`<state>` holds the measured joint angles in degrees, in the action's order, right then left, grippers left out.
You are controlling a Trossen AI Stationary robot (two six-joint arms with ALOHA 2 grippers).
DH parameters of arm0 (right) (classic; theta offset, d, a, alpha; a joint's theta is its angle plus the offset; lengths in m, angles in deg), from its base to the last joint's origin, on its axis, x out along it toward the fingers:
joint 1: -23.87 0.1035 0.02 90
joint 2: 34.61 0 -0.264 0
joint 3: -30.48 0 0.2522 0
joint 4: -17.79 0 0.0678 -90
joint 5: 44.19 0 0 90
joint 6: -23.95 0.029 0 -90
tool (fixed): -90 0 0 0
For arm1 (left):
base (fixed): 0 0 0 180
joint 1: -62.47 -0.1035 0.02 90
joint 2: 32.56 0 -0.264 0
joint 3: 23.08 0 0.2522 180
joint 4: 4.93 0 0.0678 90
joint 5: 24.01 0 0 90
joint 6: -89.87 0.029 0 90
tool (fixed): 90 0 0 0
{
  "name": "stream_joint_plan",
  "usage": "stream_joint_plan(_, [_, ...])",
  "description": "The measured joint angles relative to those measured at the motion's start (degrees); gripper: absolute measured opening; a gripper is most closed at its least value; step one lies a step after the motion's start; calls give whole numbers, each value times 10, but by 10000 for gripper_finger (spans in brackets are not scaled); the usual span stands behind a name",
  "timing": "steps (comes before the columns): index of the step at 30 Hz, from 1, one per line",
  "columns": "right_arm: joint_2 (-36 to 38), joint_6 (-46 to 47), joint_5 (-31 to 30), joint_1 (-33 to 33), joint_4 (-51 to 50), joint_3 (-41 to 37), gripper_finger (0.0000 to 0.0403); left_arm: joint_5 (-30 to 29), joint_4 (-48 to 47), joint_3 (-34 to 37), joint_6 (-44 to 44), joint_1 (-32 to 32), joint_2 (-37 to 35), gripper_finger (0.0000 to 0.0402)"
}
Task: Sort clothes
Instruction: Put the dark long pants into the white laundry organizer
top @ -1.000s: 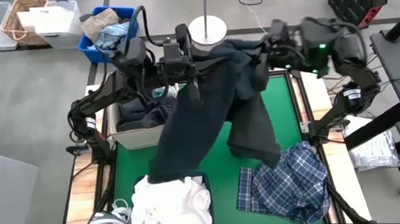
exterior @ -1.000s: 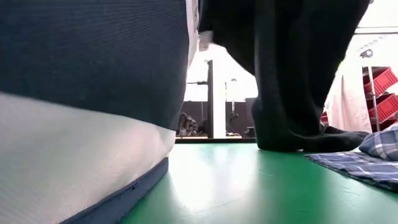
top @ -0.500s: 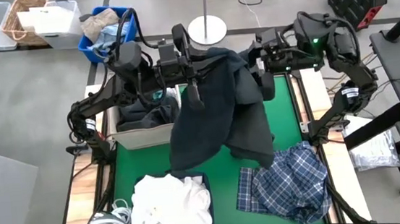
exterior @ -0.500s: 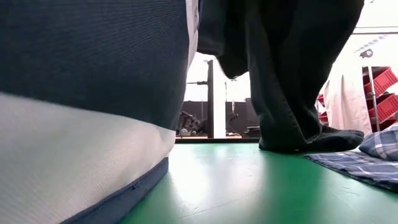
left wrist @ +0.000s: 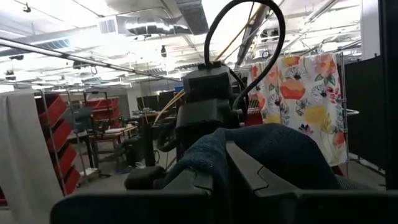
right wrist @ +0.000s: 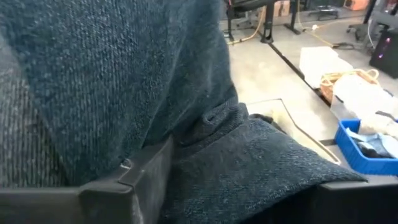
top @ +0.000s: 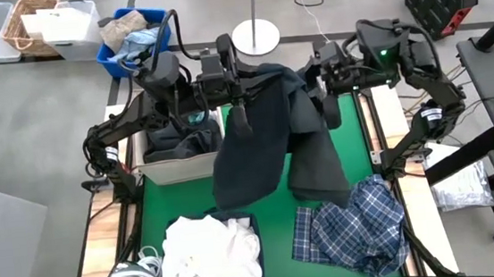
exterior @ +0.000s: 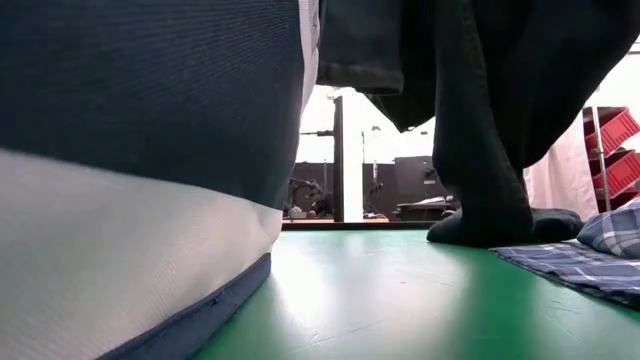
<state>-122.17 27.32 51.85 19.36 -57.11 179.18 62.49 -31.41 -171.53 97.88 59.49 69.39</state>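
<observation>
Both arms up over the far half of the green worktop (top: 275,203), sharing one load: a dark navy garment (top: 264,132), heavy knit by the look of it.

Left gripper (top: 235,87) clamped on the garment's upper edge near the far edge of the worktop, left of centre. Left wrist view confirms fabric bunched between the closed fingers (left wrist: 245,168).

Right gripper (top: 315,77) open around the cloth, at the far edge right of centre. Right wrist view: knit loose between the open fingers, folds spilling past them.

Garment hangs in two long lobes from the held edge. In the low view its lowest end (exterior: 490,225) rests on the worktop, touching or just short of the plaid shirt (top: 353,228), which lies crumpled at the near right corner.

Other items:
- white clothes (top: 210,254), heaped in a bin at the near edge, left of centre
- dark clothes in a tan bin (top: 173,167) at the left edge, below the left arm

Risks, as I judge them:
- trailing end drags across the plaid shirt and pulls it along, mixing piles
- grip is on an edge only; weight of hanging knit could slip it free from the left gripper
- hanging lobe could snag the tan bin's rim if swung over too low
</observation>
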Motion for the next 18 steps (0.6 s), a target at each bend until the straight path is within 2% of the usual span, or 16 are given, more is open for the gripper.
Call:
stream_joint_plan(3, [-10, -24, 3, 1, 7, -1, 169, 0, 1, 0, -4, 0, 0, 0])
stream_joint_plan(5, [-10, -42, 1, 1, 18, -1, 112, 5, 14, 0, -6, 0, 0, 3])
stream_joint_plan(7, [-6, -66, -29, 2, 35, -2, 44, 8, 38, 0, -8, -1, 0, 11])
stream_joint_plan(8, [-2, -81, -48, 3, 40, -2, 30, 8, 32, 0, -11, -1, -6, 16])
stream_joint_plan(14, [31, -171, -110, 4, 100, -3, 11, 17, -42, -6, -29, -1, -30, 54])
stream_joint_plan(18, [52, -306, -117, 3, 152, -2, 10, 22, -96, -6, -29, -1, -34, 83])
